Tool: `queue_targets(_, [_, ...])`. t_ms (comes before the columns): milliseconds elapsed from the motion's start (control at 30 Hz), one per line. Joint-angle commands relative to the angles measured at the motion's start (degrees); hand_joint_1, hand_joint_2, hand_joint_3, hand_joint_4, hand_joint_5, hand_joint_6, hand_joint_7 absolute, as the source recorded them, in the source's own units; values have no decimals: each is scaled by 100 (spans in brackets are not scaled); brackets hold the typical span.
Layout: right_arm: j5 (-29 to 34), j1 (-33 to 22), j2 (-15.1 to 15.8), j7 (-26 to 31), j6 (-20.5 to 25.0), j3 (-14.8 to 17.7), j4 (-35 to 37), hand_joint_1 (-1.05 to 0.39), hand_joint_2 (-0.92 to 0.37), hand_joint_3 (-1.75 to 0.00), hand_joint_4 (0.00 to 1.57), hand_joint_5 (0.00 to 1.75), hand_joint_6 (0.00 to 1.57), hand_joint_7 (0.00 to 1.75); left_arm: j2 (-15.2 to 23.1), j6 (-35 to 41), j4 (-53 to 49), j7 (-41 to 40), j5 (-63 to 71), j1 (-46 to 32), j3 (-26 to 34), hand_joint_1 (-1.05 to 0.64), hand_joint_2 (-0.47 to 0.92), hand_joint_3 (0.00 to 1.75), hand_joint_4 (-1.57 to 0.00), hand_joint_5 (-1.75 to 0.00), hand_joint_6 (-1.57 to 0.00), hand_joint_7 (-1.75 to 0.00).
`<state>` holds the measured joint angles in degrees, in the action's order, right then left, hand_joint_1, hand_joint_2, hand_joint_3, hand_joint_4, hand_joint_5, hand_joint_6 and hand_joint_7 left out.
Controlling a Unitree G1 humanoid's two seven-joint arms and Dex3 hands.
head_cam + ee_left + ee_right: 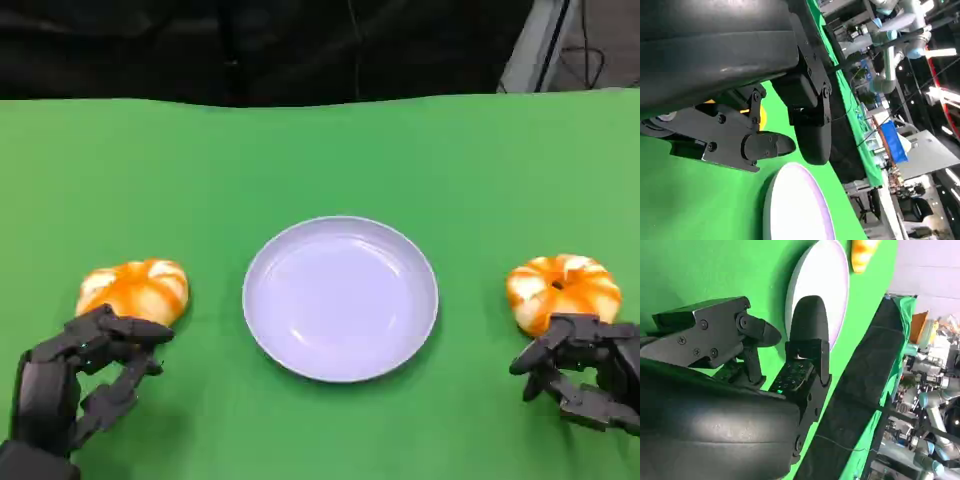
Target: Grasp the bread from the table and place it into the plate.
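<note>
1. In the left wrist view, the black fingers (805,125) are hiding most of the left bread (134,290), leaving an orange sliver showing.
2. The plate (340,298) is sitting empty mid-table on the green table (320,160).
3. Two breads are lying on the cloth: the left bread on one side of the plate, the right bread (563,290) on the other.
4. The left hand (85,375) is hovering at the near edge of its bread, fingers apart, grasping nothing.
5. The right hand (580,370) is reaching its fingertips to the right bread's near edge, fingers spread, not closed around it.
</note>
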<state>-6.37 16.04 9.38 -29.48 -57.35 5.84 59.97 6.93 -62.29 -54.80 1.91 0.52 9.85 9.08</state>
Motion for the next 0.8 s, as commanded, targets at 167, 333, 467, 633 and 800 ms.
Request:
queue_targets(167, [-38, 78, 127, 41, -2, 83, 54, 3, -78, -69, 88, 135, 95, 92, 53, 1, -12, -35, -51, 42, 29, -6, 92, 44, -81, -133, -91, -87])
queue_targets(333, [-42, 87, 129, 36, -20, 83, 72, 3, -79, -68, 88, 135, 95, 92, 65, -40, -43, -35, -37, 56, 26, -6, 92, 44, -81, -133, -90, -87])
queue_targets(467, [0, 87, 141, 84, -40, 76, 82, 3, -79, -69, 88, 134, 95, 92, 47, 0, -19, 11, -98, 49, 27, -6, 92, 44, -81, -134, -90, -88])
queue_targets(633, [16, 89, 138, 100, -54, 73, 79, 3, -79, -69, 89, 134, 95, 92, 68, -28, -30, -132, 22, 48, 39, -6, 92, 43, -81, -133, -89, -87])
queue_targets(800, [4, 93, 134, 98, -9, 77, 79, 3, -79, -68, 89, 133, 96, 92, 101, -55, -68, -191, 116, 63, 39, -6, 92, 39, -86, -107, -97, -60])
